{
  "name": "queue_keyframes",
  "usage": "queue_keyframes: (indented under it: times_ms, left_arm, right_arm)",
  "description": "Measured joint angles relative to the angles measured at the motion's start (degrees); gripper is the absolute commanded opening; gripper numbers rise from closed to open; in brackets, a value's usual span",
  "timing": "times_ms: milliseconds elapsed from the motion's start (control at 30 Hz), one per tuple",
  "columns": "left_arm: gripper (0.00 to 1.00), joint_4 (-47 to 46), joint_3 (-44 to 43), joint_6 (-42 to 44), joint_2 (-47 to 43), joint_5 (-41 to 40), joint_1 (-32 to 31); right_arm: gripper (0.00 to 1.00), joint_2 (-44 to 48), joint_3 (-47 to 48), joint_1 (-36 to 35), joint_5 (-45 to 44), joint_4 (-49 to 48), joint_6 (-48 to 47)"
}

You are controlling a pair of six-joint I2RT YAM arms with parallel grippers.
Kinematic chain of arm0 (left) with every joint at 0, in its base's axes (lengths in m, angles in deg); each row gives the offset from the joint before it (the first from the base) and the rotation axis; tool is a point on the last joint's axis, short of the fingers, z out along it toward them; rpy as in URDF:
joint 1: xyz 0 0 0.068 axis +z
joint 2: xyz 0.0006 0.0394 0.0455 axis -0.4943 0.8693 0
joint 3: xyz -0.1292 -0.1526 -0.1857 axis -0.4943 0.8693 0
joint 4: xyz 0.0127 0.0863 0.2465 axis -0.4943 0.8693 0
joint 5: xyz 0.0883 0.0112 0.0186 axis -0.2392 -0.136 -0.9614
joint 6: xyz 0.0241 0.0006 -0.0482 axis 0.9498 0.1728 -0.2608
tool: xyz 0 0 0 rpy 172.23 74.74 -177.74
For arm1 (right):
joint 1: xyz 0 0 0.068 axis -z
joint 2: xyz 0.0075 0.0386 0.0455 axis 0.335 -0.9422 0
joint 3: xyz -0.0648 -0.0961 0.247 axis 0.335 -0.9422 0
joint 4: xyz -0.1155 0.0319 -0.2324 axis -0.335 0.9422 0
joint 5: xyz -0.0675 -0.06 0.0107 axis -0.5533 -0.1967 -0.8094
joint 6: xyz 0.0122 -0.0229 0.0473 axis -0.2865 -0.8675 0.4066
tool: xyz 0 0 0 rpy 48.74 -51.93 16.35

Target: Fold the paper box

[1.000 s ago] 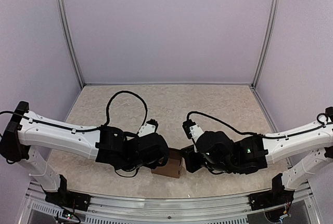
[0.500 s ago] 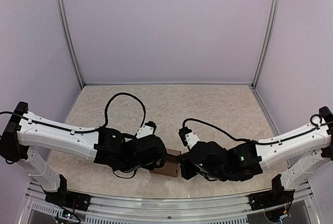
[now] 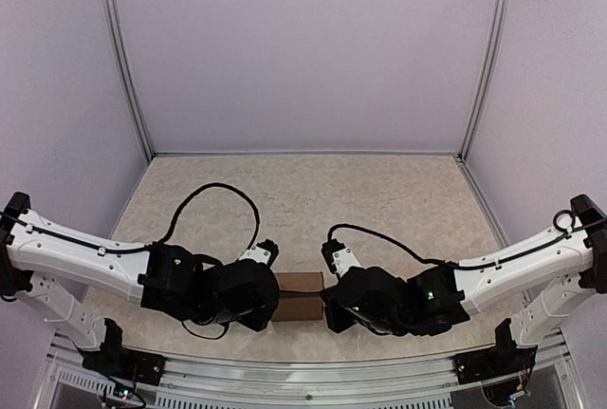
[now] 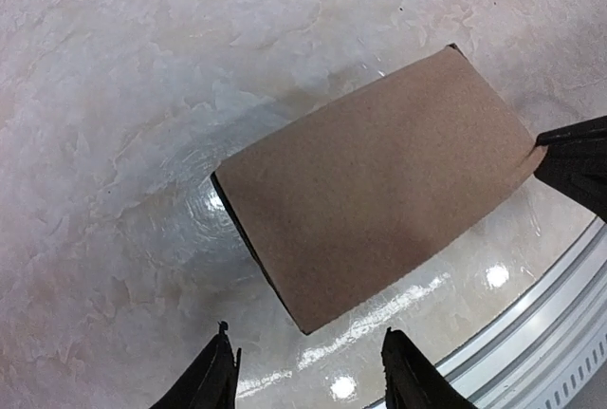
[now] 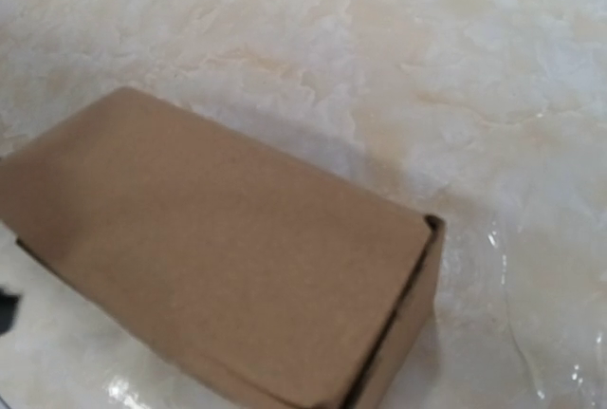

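The paper box (image 3: 300, 296) lies closed and flat on the table (image 3: 313, 200) near the front edge, a plain brown cuboid between both arms. In the left wrist view the paper box (image 4: 379, 195) sits just beyond my left gripper (image 4: 311, 376), which is open with nothing between its fingers. My left gripper (image 3: 272, 298) is at the box's left end, my right gripper (image 3: 328, 304) at its right end. The right gripper's dark tip (image 4: 575, 164) touches the box's far corner and looks shut. The right wrist view shows only the paper box (image 5: 218, 248); its own fingers are out of frame.
A metal rail (image 3: 303, 371) runs along the table's near edge, close in front of the box, also seen as the rail (image 4: 555, 333) in the left wrist view. Purple walls and two upright posts (image 3: 128, 67) enclose the back and sides.
My left gripper has opened and let go of the box while drawing back left. The box went from tilted to lying flat. The right arm slid left and closer to the box.
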Motion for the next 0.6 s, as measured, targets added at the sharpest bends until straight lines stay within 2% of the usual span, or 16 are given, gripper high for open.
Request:
queue_keyframes:
  times_ms: [167, 333, 433, 600]
  left_arm:
    - [0.57, -0.61, 1.33, 3.26, -5.68, 5.46, 0.83]
    - [0.58, -1.99, 1.4, 6.29, -12.83, 9.62, 4.07]
    - [0.5, -2.67, 1.4, 7.61, -16.13, 11.15, 7.45]
    - [0.36, -5.14, 2.51, 8.7, -16.85, 13.29, 13.22]
  right_arm:
    - [0.03, -0.28, 0.46, 0.0, -0.17, 0.5, -1.2]
    - [0.1, -0.5, 0.44, 0.0, -0.07, 2.14, -2.99]
    - [0.18, -0.66, 0.44, 0.0, 0.44, 2.8, -4.33]
    - [0.24, -0.63, 0.44, 0.0, 1.62, 2.99, -7.52]
